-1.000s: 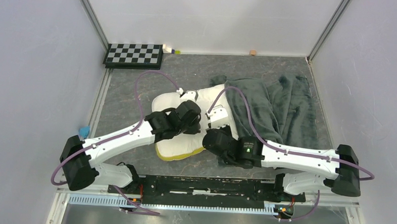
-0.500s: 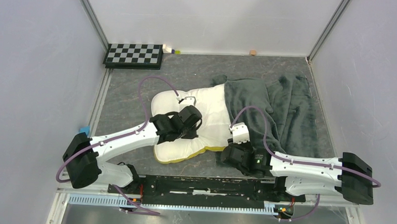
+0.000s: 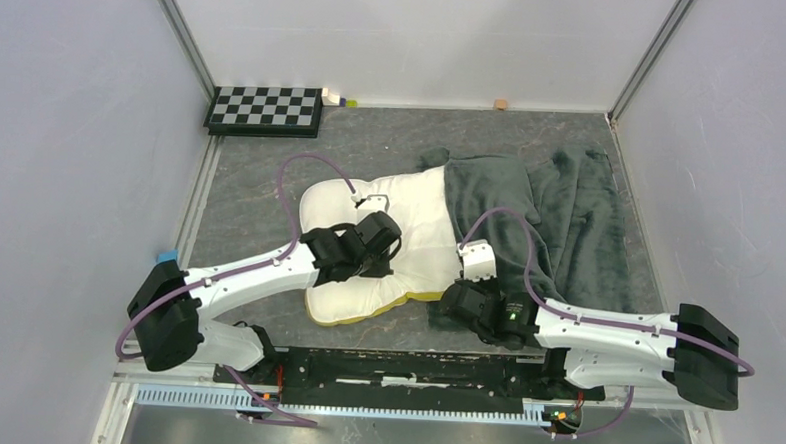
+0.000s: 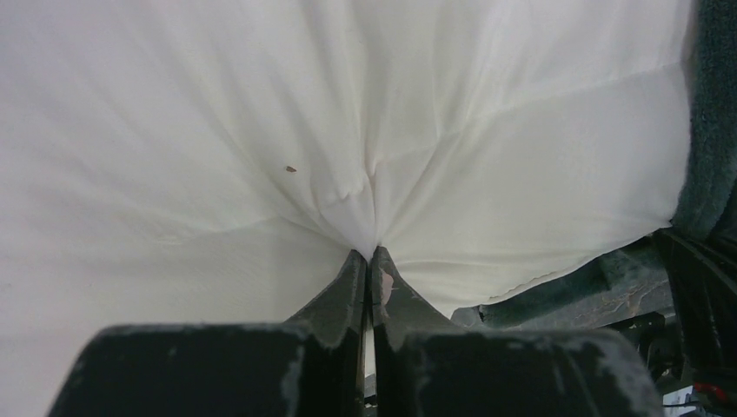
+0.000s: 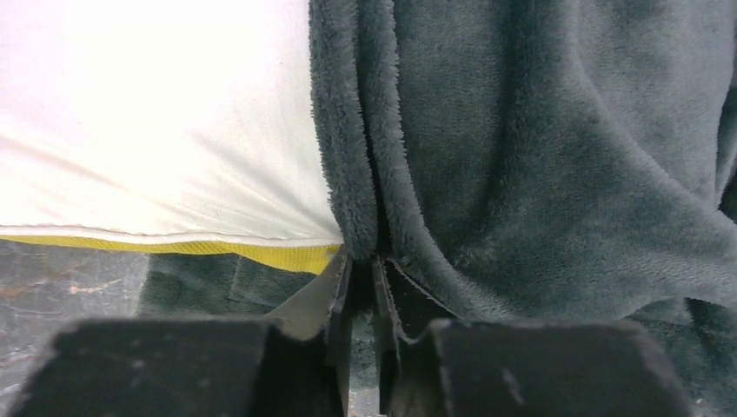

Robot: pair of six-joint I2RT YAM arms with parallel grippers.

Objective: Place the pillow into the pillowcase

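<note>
From above, the left hand [image 3: 372, 203] sits on top of the pillow [image 3: 425, 208], which lies flat on the bench [image 3: 260, 191] with its right-hand part tucked under the dark plush pillowcase [image 3: 544, 214]. Most of the cushion spreads out bare to that hand's left and near side. The right hand [image 3: 470, 249] is at the near edge of the case's mouth, where plush meets pillow, and the rest of the case trails away to its right. In the left wrist view the hand's fingers are pressed together on a pinch of the pillow's white cover. Creases fan out from the pinch, and the plush shows at the far right. In the right wrist view the hand is narrow, with only a slit between the fingers, right at the rolled hem of the case. I cannot tell whether the fold is actually caught. The pillow's yellow band [image 5: 174, 245] runs just left of the tips. Judging by the puckering, the pillow is light and very soft, so a pinch lifts only the cover and the filling lags behind. A deeper bite near a corner or the banded seam should move it better. The plush looks limp and slack, and is best held by its doubled hem so the mouth can be drawn over the cushion.
</note>
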